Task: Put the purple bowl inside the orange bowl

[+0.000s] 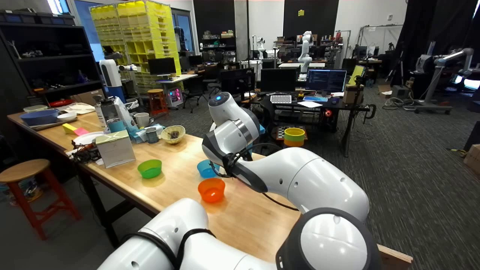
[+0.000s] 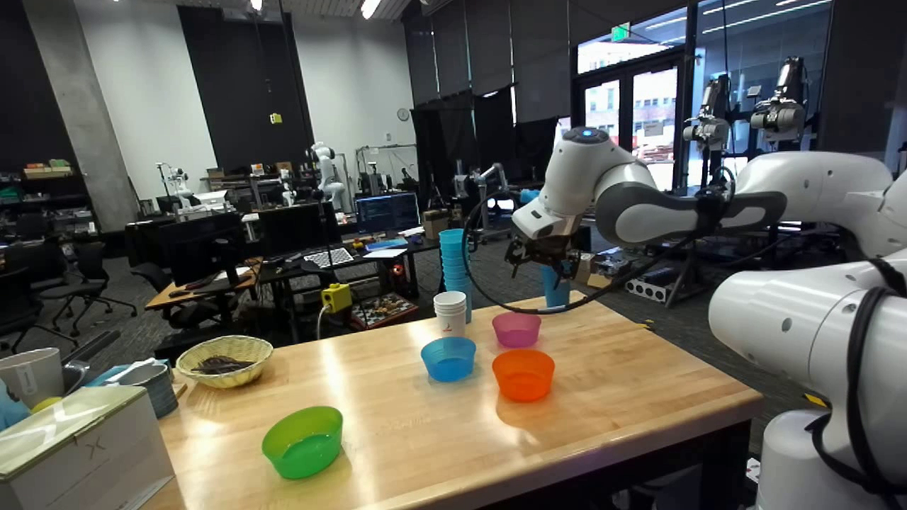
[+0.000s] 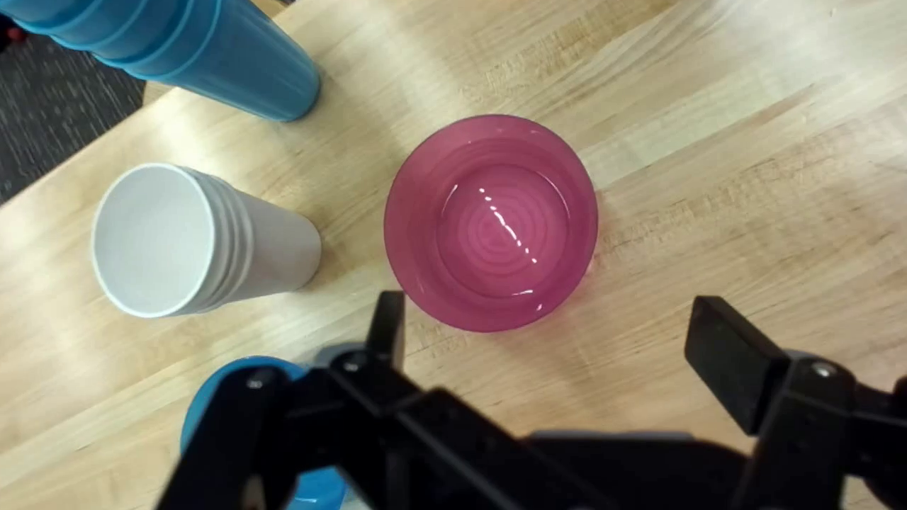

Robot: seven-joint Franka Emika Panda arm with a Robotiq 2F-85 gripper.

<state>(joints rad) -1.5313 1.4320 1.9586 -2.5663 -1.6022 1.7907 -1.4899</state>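
Hanging above the surface (image 3: 744,149), the end effector (image 3: 549,327) stands spread wide, holding nothing. The purple bowl (image 3: 492,223), pinkish, sits just above centre in the wrist view. Judged from here: light, slick, faintly flexible plastic; best pinched across one side wall.

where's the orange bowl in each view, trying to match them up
In an exterior view: orange bowl, below centre, slightly left.
In an exterior view: orange bowl, below centre, to the right.
Wrist view: not in it.
Shared landmark: the blue bowl, in all three; lower left, partly hidden, in the wrist view.
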